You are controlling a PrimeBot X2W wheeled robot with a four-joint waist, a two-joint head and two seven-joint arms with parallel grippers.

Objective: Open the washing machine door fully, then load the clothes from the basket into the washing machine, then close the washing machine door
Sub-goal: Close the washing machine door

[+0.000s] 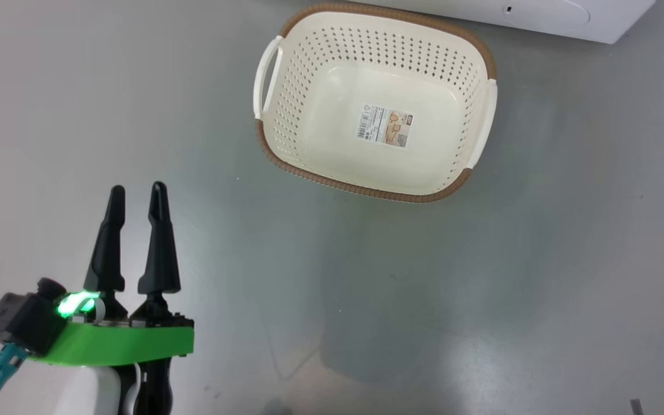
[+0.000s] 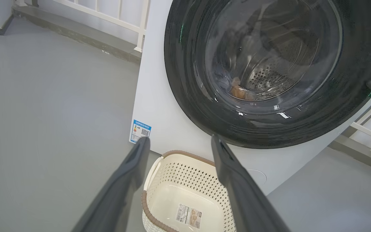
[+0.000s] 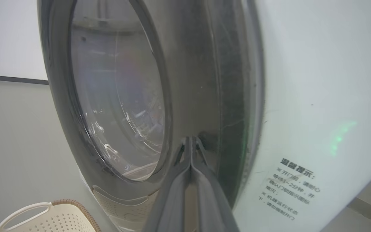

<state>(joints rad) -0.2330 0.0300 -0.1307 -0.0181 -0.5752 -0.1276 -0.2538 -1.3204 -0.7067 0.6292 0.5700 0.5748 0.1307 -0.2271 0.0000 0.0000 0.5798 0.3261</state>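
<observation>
Nearest thing is the left hand [image 1: 138, 189], low at the head view's left. Its fingers are spread wide with nothing between them, and it's hanging above the grey floor [image 1: 136, 86].

A bit further out, the basket [image 1: 366, 192] sits on the floor right in front of the washer [image 2: 159, 106]. It's empty: bare perforated walls and just the paper label [image 1: 384, 125] on its bottom. So the loading part looks done to me.

Past that, the door [image 2: 188, 80] lies swung over the opening. Through the glass you can make out a bit of orange and pale fabric low in the drum, which I'd take for the clothes [image 2: 238, 91].

The right hand [image 3: 190, 139] is up at the door's outer rim, fingers pressed together and holding nothing, tips against the black ring as far as I can tell. From its wrist view the door sits pretty much flush with the white front, but I can't tell if it's latched.

My read: opening and loading are finished. What's left is at most a last push to click the door shut.
</observation>
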